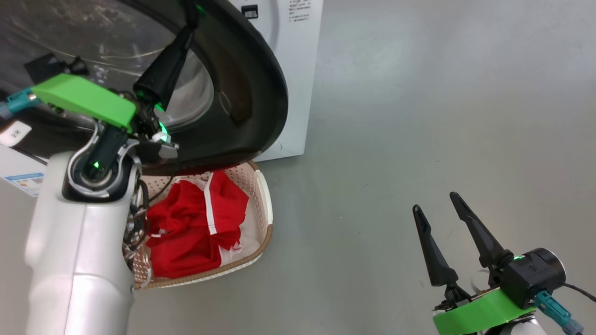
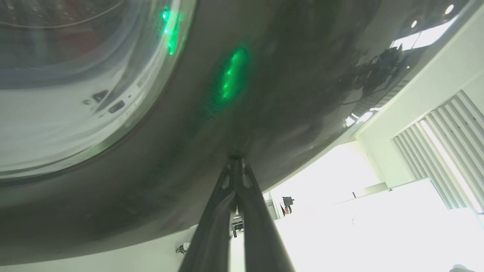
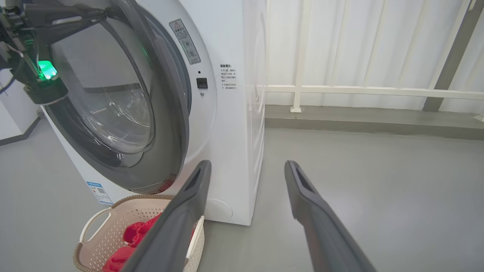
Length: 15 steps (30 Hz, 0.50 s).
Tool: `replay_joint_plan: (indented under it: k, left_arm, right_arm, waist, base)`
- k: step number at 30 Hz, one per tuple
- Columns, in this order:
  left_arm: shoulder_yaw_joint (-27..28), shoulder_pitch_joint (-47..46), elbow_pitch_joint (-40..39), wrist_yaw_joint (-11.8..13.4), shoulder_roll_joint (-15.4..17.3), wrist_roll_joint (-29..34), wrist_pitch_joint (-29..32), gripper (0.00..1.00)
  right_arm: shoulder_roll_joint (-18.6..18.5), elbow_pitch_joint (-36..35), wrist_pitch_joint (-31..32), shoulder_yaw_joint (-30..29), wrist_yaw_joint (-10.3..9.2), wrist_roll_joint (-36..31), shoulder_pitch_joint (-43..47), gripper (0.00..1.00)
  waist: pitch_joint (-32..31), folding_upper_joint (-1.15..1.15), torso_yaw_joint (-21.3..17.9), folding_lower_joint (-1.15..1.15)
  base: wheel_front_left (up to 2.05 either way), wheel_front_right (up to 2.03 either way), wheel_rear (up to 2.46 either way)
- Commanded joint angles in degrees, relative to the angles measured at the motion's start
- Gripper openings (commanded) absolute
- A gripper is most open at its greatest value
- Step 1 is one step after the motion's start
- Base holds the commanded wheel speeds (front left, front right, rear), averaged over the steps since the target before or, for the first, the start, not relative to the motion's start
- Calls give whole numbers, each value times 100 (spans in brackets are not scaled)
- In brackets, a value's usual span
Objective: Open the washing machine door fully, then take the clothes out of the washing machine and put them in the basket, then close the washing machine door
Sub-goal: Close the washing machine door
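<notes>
Both fingers of your left gripper (image 1: 190,16), shut together, lean on the ajar washing machine door (image 1: 251,93) in the head view, clothes (image 1: 186,228) in the basket (image 1: 266,204) beneath; left wrist view: push its black ring (image 2: 264,94), not the glass (image 2: 56,113), until it latches; right wrist view: hold your right gripper (image 3: 248,166), fingers apart, clear.

The front of the washing machine (image 3: 230,151) bears a grey warning sticker (image 3: 184,41) with a triangle sign, right of the door opening; its print is too small to read. Just below it is a short block of Chinese print (image 3: 228,77), also illegible. A blue label (image 3: 99,192) with a QR code sits low on the left.
</notes>
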Motion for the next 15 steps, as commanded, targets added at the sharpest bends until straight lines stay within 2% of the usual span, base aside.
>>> replay_joint_plan:
  k: [1,15]
  left_arm:
    - [148,-235,-124,-87,170,64,-36,0]
    - [197,-584,81,-199,256,113,-70,0]
  right_arm:
    - [-66,-128,-56,130,35,-1,-224,100]
    - [-66,-138,-78,172,35,15,-313,100]
  waist:
    - [37,0,-43,0]
    - [269,0,-293,0]
  base:
    - [0,0,0]
    - [0,0,0]
